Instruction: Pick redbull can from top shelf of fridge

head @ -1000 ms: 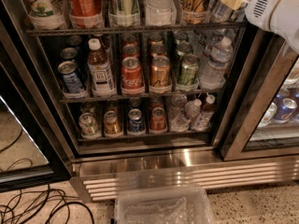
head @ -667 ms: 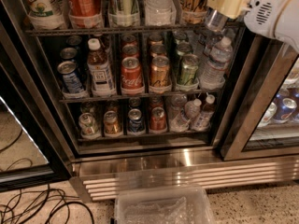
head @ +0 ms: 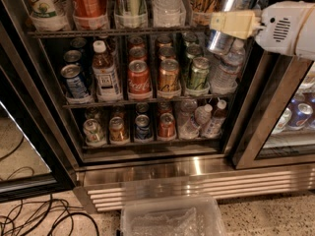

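The fridge (head: 197, 167) stands open in front of me with its wire racks full of drinks. The top shelf (head: 113, 32) holds cups, bottles and tall cans in clear holders. My gripper (head: 230, 25) is at the right end of that shelf, reaching in from the upper right on a white arm. It is shut on the redbull can (head: 220, 41), a slim shiny silver can. The can is tilted, and its bottom hangs in front of and below the shelf edge. One cream finger (head: 235, 22) crosses the can's front; the other is hidden behind it.
The middle rack holds a red Coca-Cola can (head: 139, 77), other short cans and water bottles (head: 224, 75) just under the held can. The silver door frame (head: 258, 117) is to the right. A clear plastic bin (head: 172, 219) and cables (head: 34, 218) lie on the floor.
My gripper has moved down and to the left from the top right corner, bringing the silver can out of its holder and below the top shelf's edge.
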Available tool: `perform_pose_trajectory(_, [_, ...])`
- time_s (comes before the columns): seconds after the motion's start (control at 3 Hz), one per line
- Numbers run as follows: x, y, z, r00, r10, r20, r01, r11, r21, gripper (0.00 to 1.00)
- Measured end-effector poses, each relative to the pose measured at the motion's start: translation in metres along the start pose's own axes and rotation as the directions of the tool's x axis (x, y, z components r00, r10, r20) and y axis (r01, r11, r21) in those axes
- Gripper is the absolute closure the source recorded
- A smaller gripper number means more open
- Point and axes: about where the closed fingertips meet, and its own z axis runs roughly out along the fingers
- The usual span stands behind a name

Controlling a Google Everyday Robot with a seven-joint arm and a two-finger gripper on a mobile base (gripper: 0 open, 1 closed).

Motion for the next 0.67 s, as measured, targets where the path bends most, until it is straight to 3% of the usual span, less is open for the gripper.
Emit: perform_pose_trajectory(0.67, [0.007,0.0095,0.002,1.0,0.01,-0.018,-0.01,0.9995,-0.029,1.0])
